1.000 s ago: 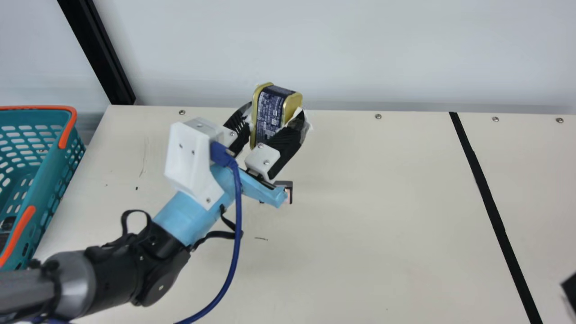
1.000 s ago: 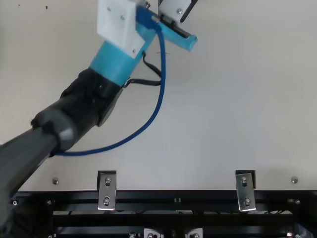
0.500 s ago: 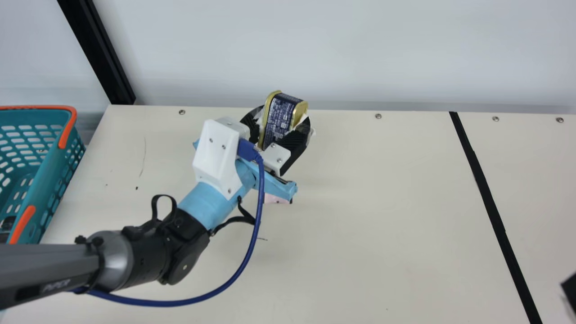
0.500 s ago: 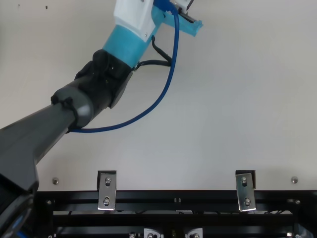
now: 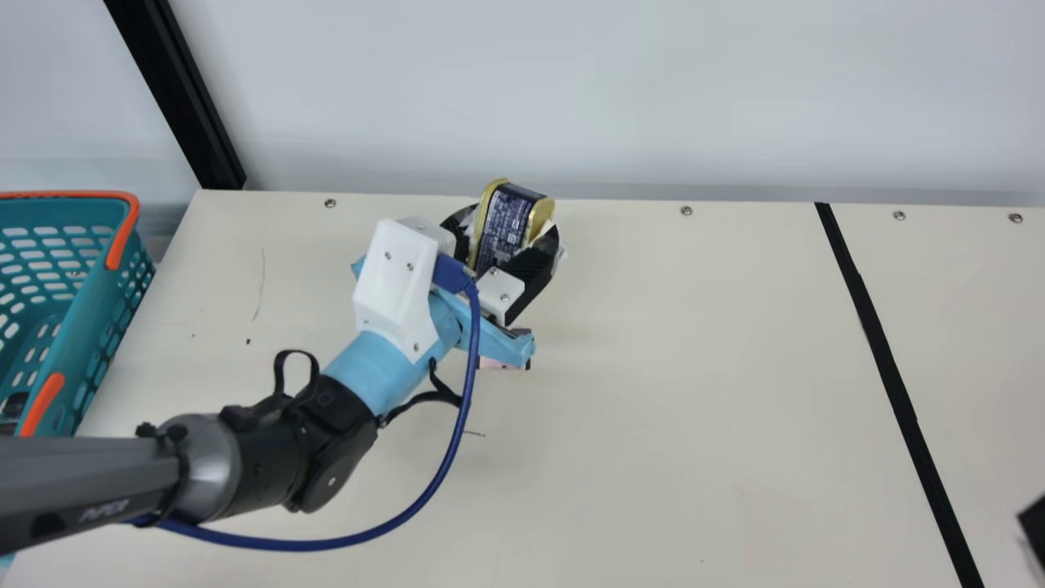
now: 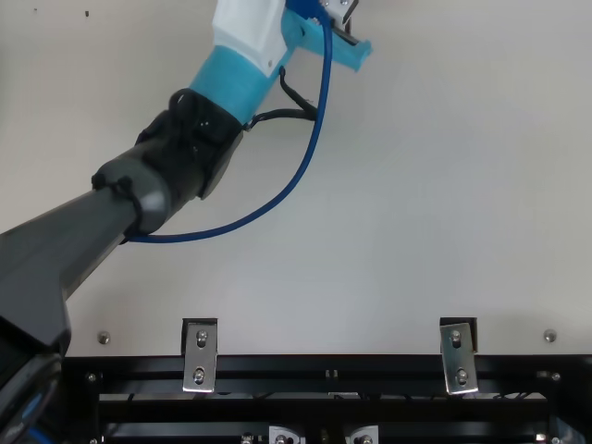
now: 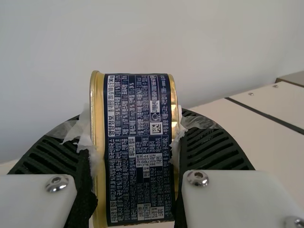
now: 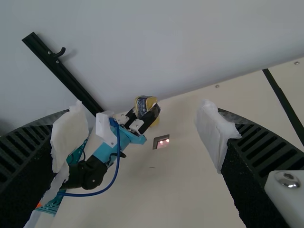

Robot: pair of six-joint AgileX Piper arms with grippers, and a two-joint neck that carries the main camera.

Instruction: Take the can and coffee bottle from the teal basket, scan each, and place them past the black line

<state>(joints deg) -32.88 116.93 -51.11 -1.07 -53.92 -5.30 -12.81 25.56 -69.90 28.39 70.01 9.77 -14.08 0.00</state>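
Note:
Navy-and-gold can (image 5: pixel 504 222) is clamped between the fingers of my left gripper (image 5: pixel 506 235), raised over the far middle of the table in the main view. The left wrist view has the can (image 7: pixel 138 147) upright, its printed side facing the camera, inside my left gripper (image 7: pixel 135 156). Below that gripper lies a small scanner (image 5: pixel 504 363), partly covered; the right wrist view has the scanner (image 8: pixel 161 142) lit pinkish. A dark tip of my right gripper (image 5: pixel 1035 523) is at the main view's right edge. That right gripper (image 8: pixel 141 137) stands open, empty. Black line (image 5: pixel 886 363) runs down the right side.
The teal basket (image 5: pixel 90 314) with orange trim stands at the far left, a dark item (image 5: pixel 14 406) inside it that I cannot identify. A pale wall (image 5: pixel 571 98) borders the table's far edge. A blue cable (image 5: pixel 441 474) loops beside my left arm.
Over the last second my left arm has shifted right, taking the can along, which now appears slightly lower. During the latest half second it moved only a little. The right gripper's tip has stayed put.

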